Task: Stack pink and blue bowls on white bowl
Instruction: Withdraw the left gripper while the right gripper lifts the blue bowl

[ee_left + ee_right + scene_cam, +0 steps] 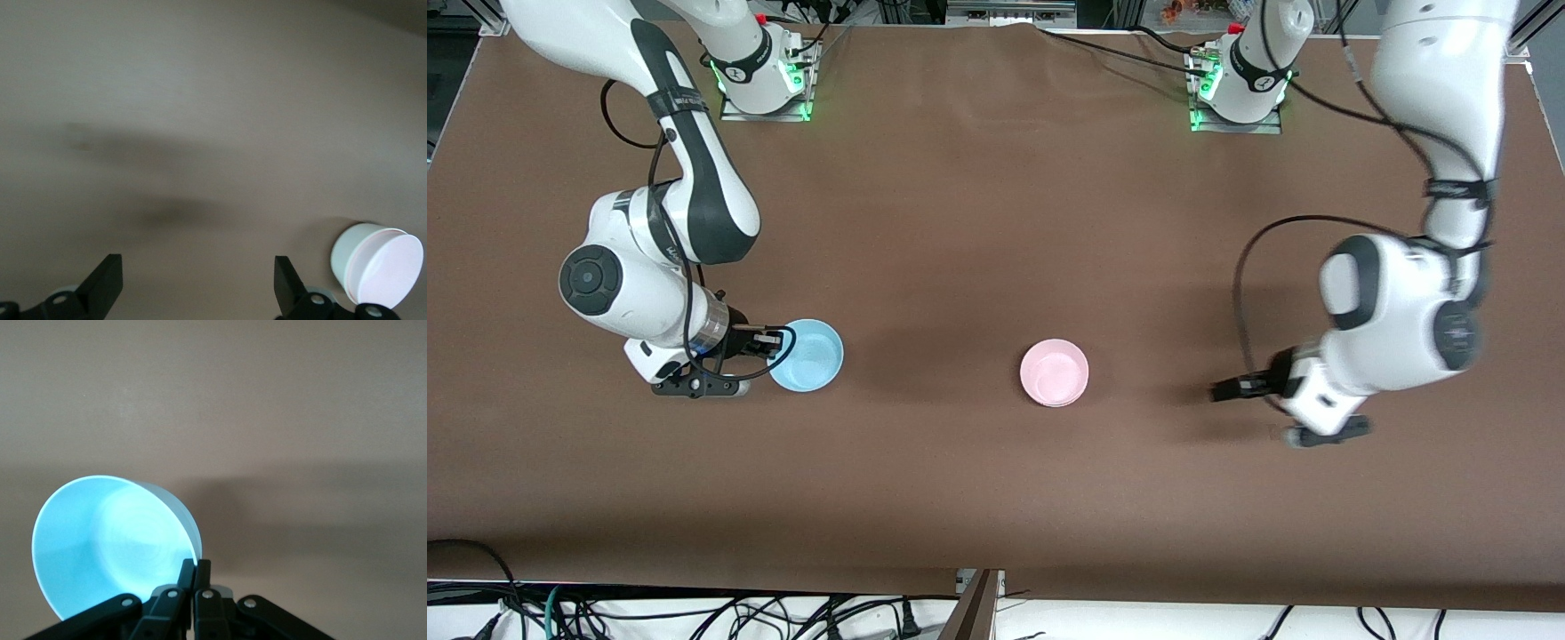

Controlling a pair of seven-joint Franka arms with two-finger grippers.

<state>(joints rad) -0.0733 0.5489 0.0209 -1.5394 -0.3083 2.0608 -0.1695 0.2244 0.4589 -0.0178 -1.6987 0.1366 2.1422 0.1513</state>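
Your right hand (769,341) is pinched shut on the rim of the blue bowl (807,355), toward the right arm's end of the worktop (996,222); whether the bowl has left the surface you cannot tell. It looks light, stiff and glossy, so likely slippery: keep that rim pinch firm. The pink bowl (1055,372) already sits nested in the white bowl (353,257) mid-worktop, well apart from the blue one. Your left hand (1227,390) is moving fast with fingers spread wide, holding nothing, near the stack.

Brown table (978,222), pink bowl (1055,372) stacked in white bowl (353,257) mid-table
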